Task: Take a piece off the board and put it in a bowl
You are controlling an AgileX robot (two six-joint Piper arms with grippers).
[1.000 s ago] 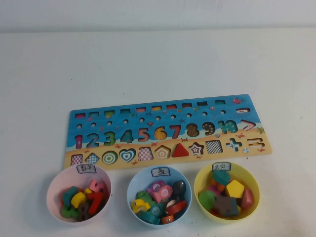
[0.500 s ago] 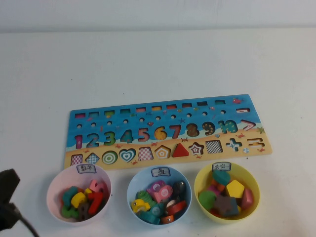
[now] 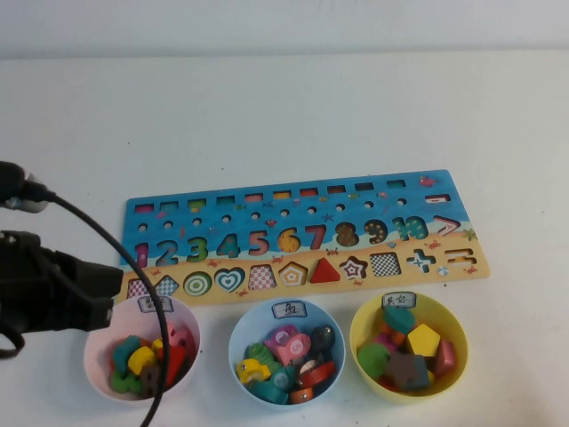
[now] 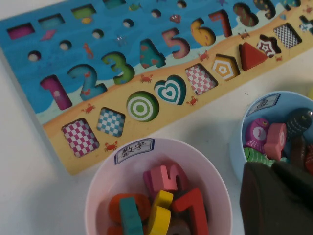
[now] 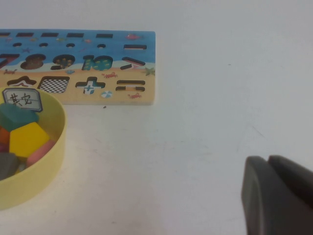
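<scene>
The red triangle piece point(image 3: 324, 269) sits in its slot in the sandy lower strip of the board point(image 3: 373, 206); it also shows in the left wrist view point(image 4: 252, 55). The yellow bowl point(image 3: 364, 329) stands in front of the board's right end, holding several shape blocks, and its rim shows in the right wrist view point(image 5: 54, 147). My left gripper point(image 3: 108, 290) is shut and empty, above the pink bowl's far-left rim, far left of the triangle; in the left wrist view point(image 4: 271, 166) its fingers touch. My right gripper point(image 5: 268, 159) is shut and empty over bare table right of the yellow bowl.
A pink bowl point(image 3: 93, 351) of number pieces and a light blue bowl point(image 3: 238, 336) of fish pieces stand in front of the board, left of the yellow bowl. A black cable point(image 3: 133, 267) arcs from the left arm over the pink bowl.
My left arm has come into the high view from the lower left and moved up and right, now reaching the pink bowl's left rim. The pieces and bowls have not moved.
</scene>
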